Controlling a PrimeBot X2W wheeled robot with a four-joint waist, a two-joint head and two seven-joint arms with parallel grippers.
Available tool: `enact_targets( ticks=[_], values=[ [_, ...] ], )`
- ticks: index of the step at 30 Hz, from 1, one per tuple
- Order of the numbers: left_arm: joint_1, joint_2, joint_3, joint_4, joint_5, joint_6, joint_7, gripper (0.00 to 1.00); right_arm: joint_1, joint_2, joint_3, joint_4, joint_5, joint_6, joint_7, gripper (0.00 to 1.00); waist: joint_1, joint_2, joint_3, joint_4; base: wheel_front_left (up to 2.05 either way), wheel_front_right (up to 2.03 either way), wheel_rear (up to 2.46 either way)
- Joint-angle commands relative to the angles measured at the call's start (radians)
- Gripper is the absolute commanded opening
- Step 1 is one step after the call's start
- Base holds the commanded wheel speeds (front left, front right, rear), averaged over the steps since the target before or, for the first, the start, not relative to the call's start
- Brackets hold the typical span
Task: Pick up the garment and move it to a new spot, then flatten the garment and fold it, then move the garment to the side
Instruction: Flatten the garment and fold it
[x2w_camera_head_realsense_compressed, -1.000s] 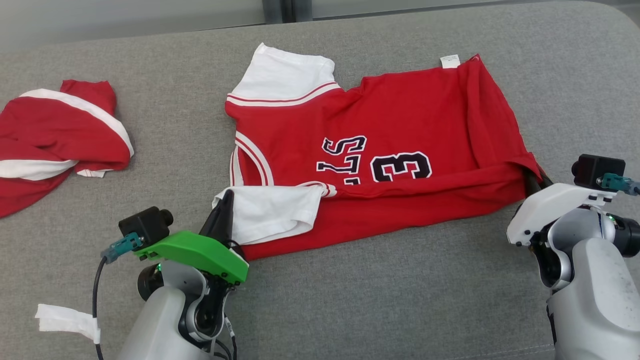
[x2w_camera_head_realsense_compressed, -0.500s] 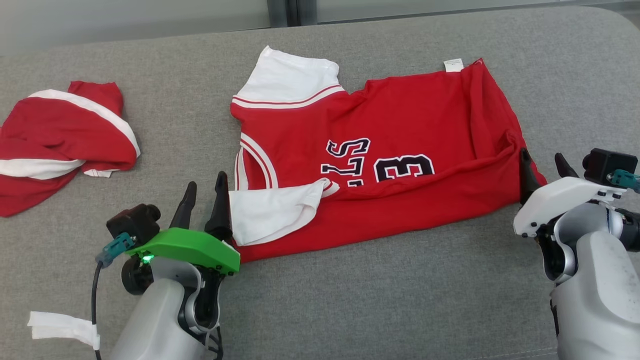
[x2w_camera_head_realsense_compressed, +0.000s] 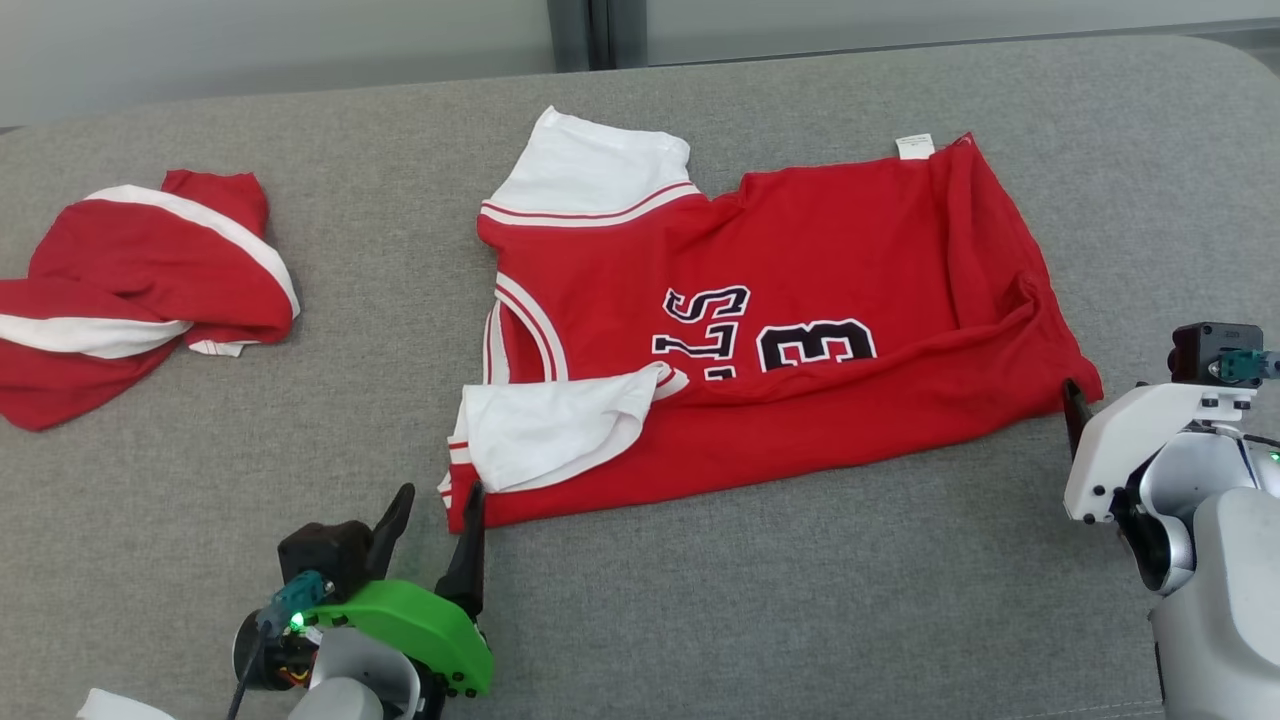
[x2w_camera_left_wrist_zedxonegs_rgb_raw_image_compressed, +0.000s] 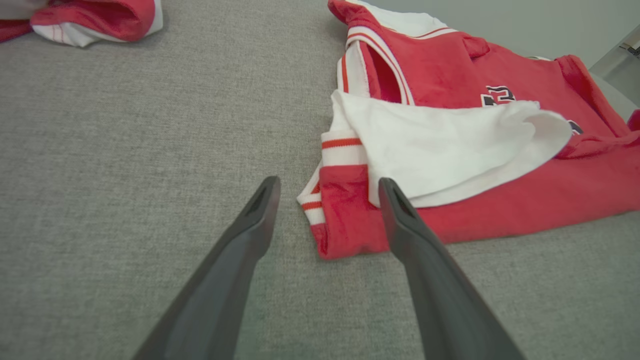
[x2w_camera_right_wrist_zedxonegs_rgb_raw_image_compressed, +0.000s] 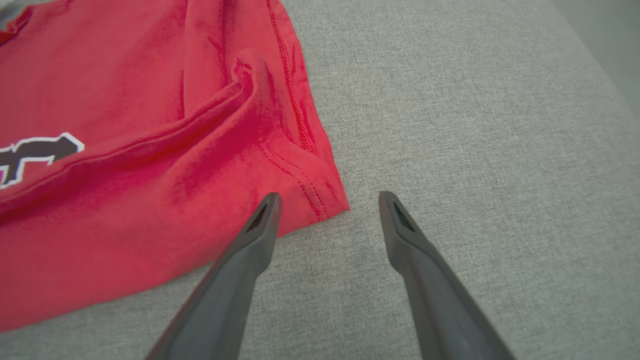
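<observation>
The garment (x2w_camera_head_realsense_compressed: 800, 260), a red jersey with white sleeves and dark lettering, lies spread on the grey padded surface (x2w_camera_head_realsense_compressed: 750, 610) with its near long edge folded up over the body. My left gripper (x2w_camera_head_realsense_compressed: 440, 495) stands open just off the garment's near left corner (x2w_camera_left_wrist_zedxonegs_rgb_raw_image_compressed: 345, 235), holding nothing; in the left wrist view (x2w_camera_left_wrist_zedxonegs_rgb_raw_image_compressed: 327, 182) that corner lies between the fingertips. My right gripper (x2w_camera_head_realsense_compressed: 1085, 405) is open beside the garment's near right corner (x2w_camera_right_wrist_zedxonegs_rgb_raw_image_compressed: 320, 200), which sits between its fingertips (x2w_camera_right_wrist_zedxonegs_rgb_raw_image_compressed: 327, 197) in the right wrist view. Its far finger is hidden in the head view.
A second red and white cloth (x2w_camera_head_realsense_compressed: 140, 280) lies crumpled at the far left. A white scrap (x2w_camera_head_realsense_compressed: 110, 705) shows at the bottom left edge. The surface's rounded back edge meets a pale wall (x2w_camera_head_realsense_compressed: 300, 40).
Both grippers opened, let go of the garment's near edge and drew back toward me. The garment's folded edge settled flat. The head camera also shifted a little.
</observation>
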Motion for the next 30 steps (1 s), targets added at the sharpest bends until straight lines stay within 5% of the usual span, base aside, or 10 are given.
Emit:
enact_targets(
  ticks=[1,16,24,25,26,27,30],
  values=[
    [0.001,0.009,-0.008,-0.006,0.017,0.010,0.009,1.00,0.005,-0.019,0.012,-0.009,0.012,-0.002,0.025,1.00,0.0000,0.0000,0.003,0.006,0.00,0.00,0.00],
    [-0.067,0.001,-0.061,0.086,0.061,0.056,0.086,1.00,-0.089,-0.101,0.122,0.014,0.060,-0.002,0.147,1.00,0.0000,0.0000,0.061,0.001,0.00,0.00,0.00],
    [-0.108,-0.015,-0.074,0.128,0.050,0.039,0.106,1.00,-0.126,-0.136,0.195,0.053,0.116,-0.002,0.205,0.96,0.0000,0.0000,0.113,0.012,0.00,0.00,0.00],
    [-0.112,-0.017,-0.080,0.138,0.048,0.033,0.118,0.69,-0.122,-0.138,0.198,0.056,0.120,-0.002,0.202,0.51,0.0000,0.0000,0.116,0.013,0.00,0.00,0.00],
    [-0.113,-0.018,-0.085,0.146,0.047,0.029,0.127,0.43,-0.119,-0.140,0.199,0.059,0.123,-0.002,0.200,0.36,0.0000,0.0000,0.117,0.014,0.00,0.00,0.00],
    [-0.115,-0.020,-0.092,0.154,0.044,0.022,0.135,0.00,-0.114,-0.143,0.200,0.061,0.125,-0.002,0.199,0.00,0.0000,0.0000,0.119,0.016,0.00,0.00,0.00],
    [-0.111,-0.029,-0.105,0.169,0.033,0.003,0.152,0.00,-0.094,-0.151,0.200,0.059,0.129,-0.002,0.189,0.00,0.0000,0.0000,0.118,0.019,0.00,0.00,0.00]
  ],
)
